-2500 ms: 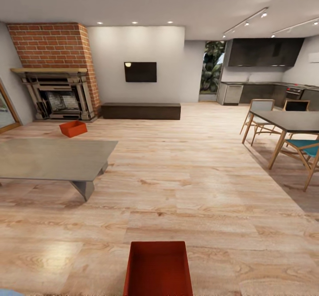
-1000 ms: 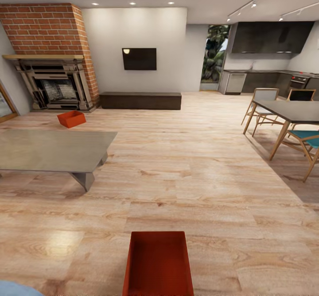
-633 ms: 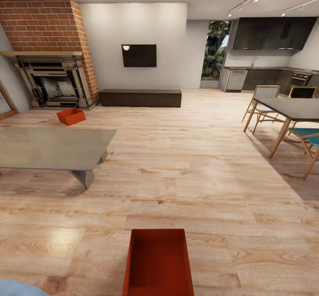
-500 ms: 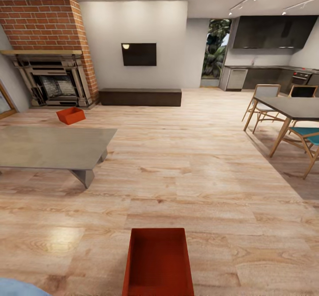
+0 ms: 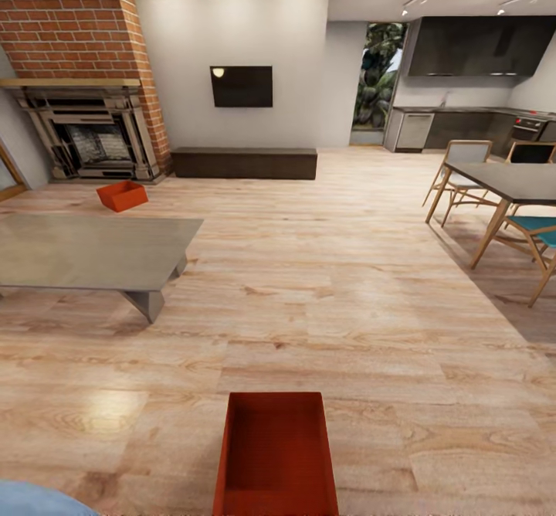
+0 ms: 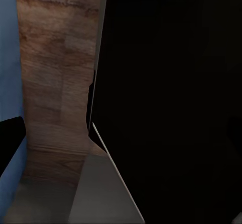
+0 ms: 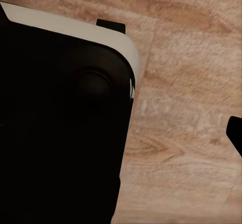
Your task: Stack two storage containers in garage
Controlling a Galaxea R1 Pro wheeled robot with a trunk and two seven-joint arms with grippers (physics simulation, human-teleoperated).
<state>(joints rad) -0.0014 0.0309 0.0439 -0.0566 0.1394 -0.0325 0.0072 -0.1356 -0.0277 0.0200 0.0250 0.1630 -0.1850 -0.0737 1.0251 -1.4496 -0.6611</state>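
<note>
One red-orange storage container (image 5: 276, 454) sits on the light wood-plank floor of the living room, straight before me at the near edge of the head view, its open top showing an empty inside. The other storage container (image 5: 122, 195) lies on the floor far left, in front of the brick fireplace (image 5: 81, 83). A blue piece of furniture shows at the lower left corner. In the wrist views one dark fingertip (image 6: 10, 136) and another fingertip (image 7: 235, 133) stand at the pictures' edges over wood floor, with nothing held. The garage is out of view.
A low grey table (image 5: 85, 249) stands left, between me and the far container. A dark low bench (image 5: 244, 163) lies along the back wall. A dining table with chairs (image 5: 502, 191) stands right. Open wood floor (image 5: 324, 284) stretches through the middle.
The whole head view has shifted, with everything sitting higher in the picture, so the camera has moved. Neither container has moved on the floor.
</note>
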